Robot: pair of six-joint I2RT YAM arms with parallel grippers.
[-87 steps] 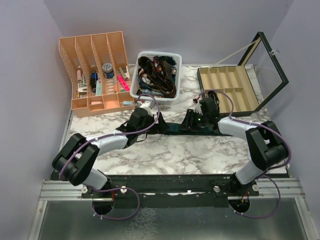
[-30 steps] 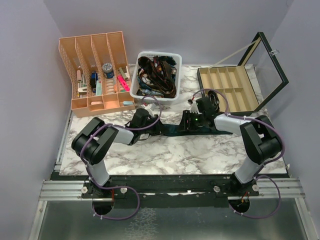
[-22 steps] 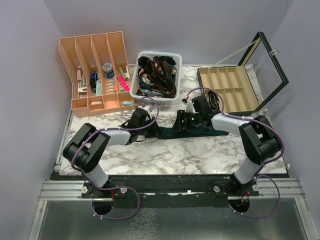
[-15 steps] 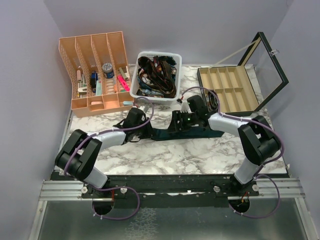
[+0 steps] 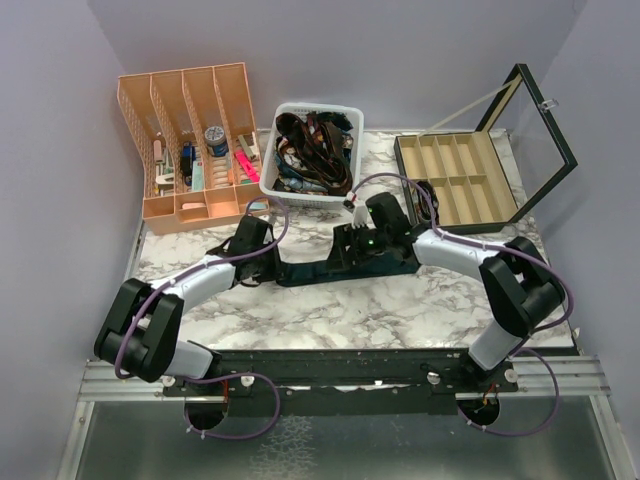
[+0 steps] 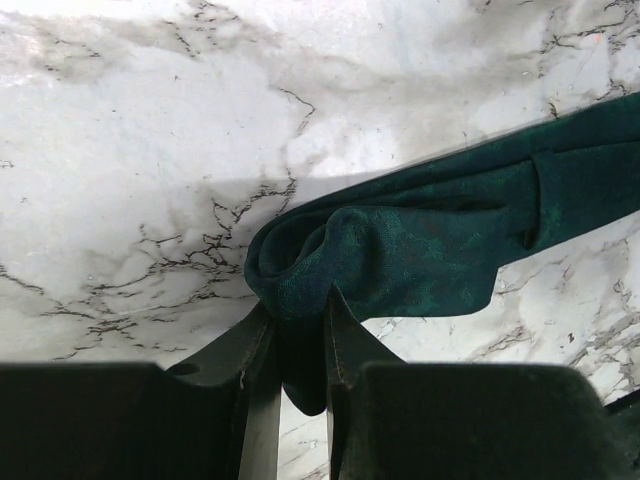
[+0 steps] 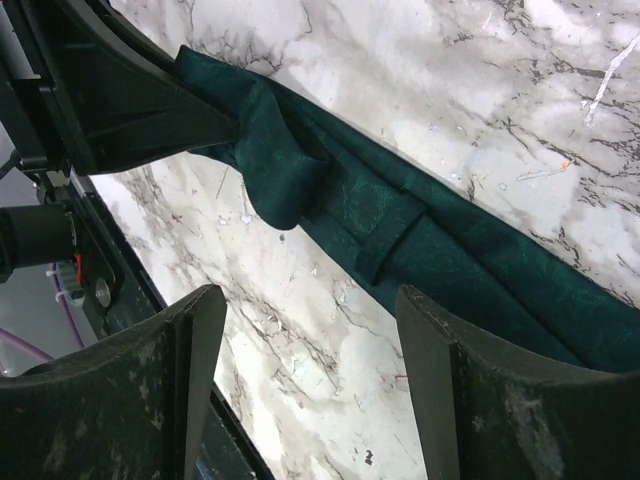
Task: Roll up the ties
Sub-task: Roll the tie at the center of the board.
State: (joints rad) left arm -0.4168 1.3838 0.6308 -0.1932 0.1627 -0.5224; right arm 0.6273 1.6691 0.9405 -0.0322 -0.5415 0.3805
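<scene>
A dark teal tie (image 5: pixel 312 270) lies stretched left to right across the marble table (image 5: pixel 330 315). Its left end is bunched into a loose fold (image 6: pixel 330 255). My left gripper (image 5: pixel 266 265) is shut on that fold, and its fingers (image 6: pixel 262 350) pinch the fabric between them. The right gripper (image 5: pixel 346 254) hovers over the tie's middle, open, with nothing between its fingers (image 7: pixel 195 345). In the right wrist view the tie (image 7: pixel 420 225) runs diagonally just beyond the open jaws, and the left gripper (image 7: pixel 215 125) holds its far end.
An orange desk organiser (image 5: pixel 190 150) stands at the back left. A white basket (image 5: pixel 275 150) heaped with dark ties and straps sits at the back centre. An open box (image 5: pixel 455 180) with compartments and a raised lid stands at the back right.
Both grippers have moved left, and the tie has been dragged left with them. The right gripper has opened and let go of the tie. The left gripper keeps its hold.
</scene>
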